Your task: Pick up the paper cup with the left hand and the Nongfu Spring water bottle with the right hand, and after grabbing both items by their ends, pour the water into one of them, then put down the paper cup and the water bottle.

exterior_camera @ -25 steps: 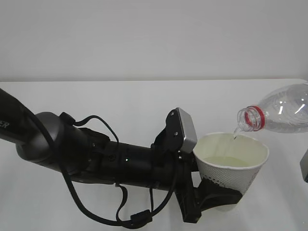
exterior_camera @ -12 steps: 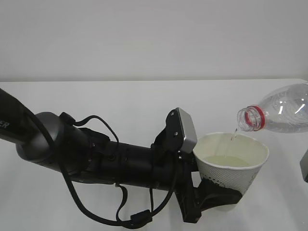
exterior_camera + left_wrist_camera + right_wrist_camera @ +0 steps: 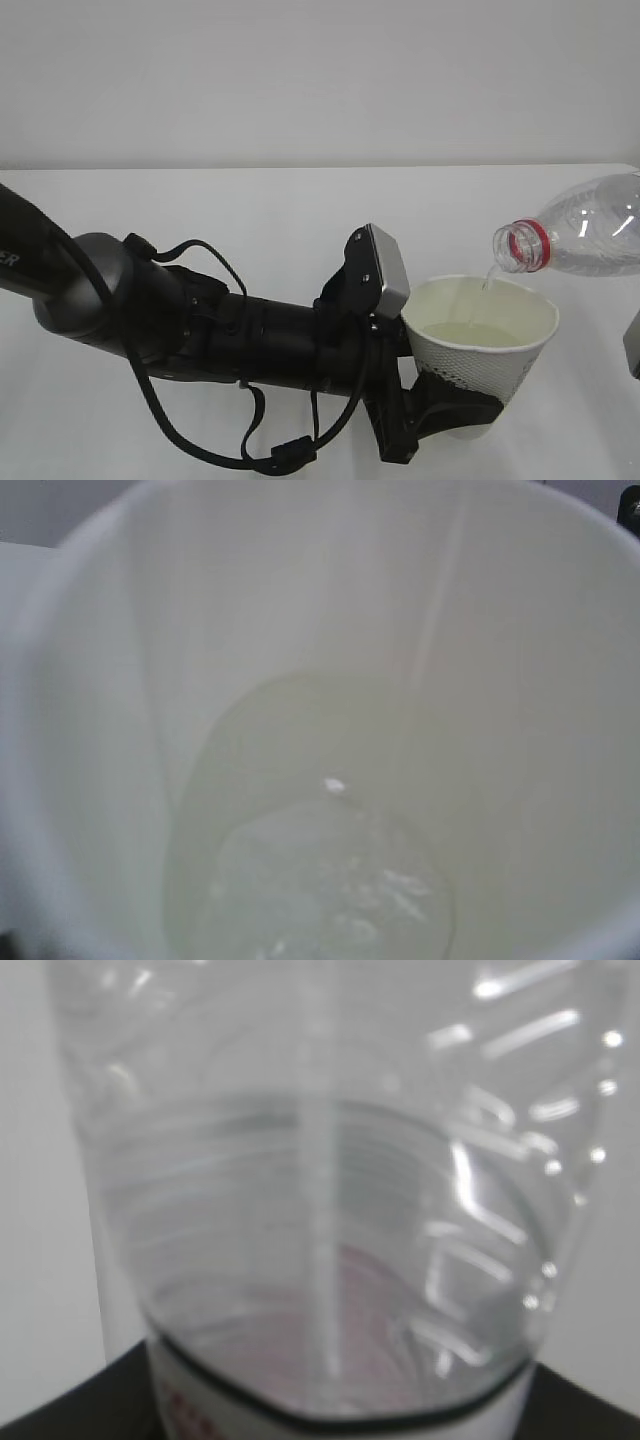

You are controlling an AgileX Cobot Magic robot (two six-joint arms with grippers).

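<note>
The table (image 3: 250,210) is plain matte white, w/ a blank pale wall behind. Your left hand (image 3: 200,330) is the biggest thing in the exterior view: black, bulky, looping cables, silver-grey plate near the wrist, reaching in from the left. Its gripper (image 3: 450,408) is clamped round the lower part of the paper cup (image 3: 482,350), black jaws wrapping the base, cup upright & mouth up.

The Nongfu Spring water bottle (image 3: 585,232) comes in from the right edge, clear ribbed plastic w/ bright glints, red neck ring. Long axis is near horizontal, mouth tipped slightly down & pointing left, sitting just above the cup's far-right rim. That's the relation to watch: bottle mouth is above & right of the cup opening, but the thin stream of water (image 3: 489,277) lands near the centre, not the rim. Any drift right & you likely spill.

Right hand: gripper itself isn't shown clearly; the right wrist view has only dark shapes at the bottom edge hugging the bottle's labelled end, so I judge it's gripping the bottle there, jaws spread to its width.

Cup is tapered white paper, cream inside, dimpled outer walls. The left wrist view looks straight into it: shallow pool at the bottom, rippled surface, well under full.
</note>
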